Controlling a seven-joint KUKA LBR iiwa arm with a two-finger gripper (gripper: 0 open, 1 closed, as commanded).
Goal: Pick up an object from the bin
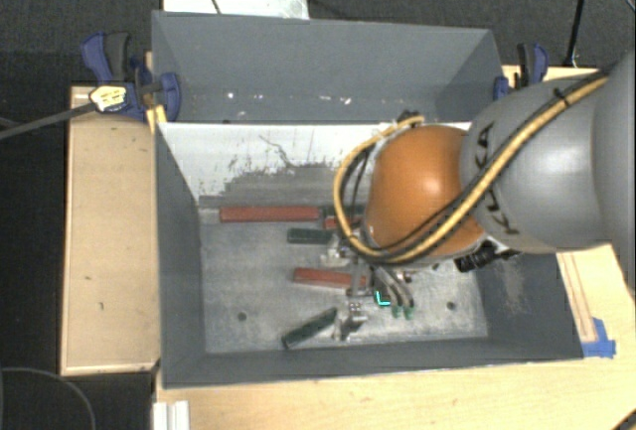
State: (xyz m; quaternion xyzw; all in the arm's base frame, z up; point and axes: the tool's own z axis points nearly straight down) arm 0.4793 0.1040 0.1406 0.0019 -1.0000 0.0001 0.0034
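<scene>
My gripper [352,311] hangs low over the front middle of the bin, mostly hidden under the orange wrist cover. A dark green elongated piece [310,329] lies on the floor just left of the tip, its right end touching or very close to it. A short red-brown bar [320,275] lies just behind and to the left of the gripper. A small dark green piece [308,236] lies further back. Small green bits [399,312] show right of the tip.
A long red-brown stick [268,214] lies across the back left of the floor. The arm and its orange cover hide the right middle of the bin. The left wall is near the long stick's end.
</scene>
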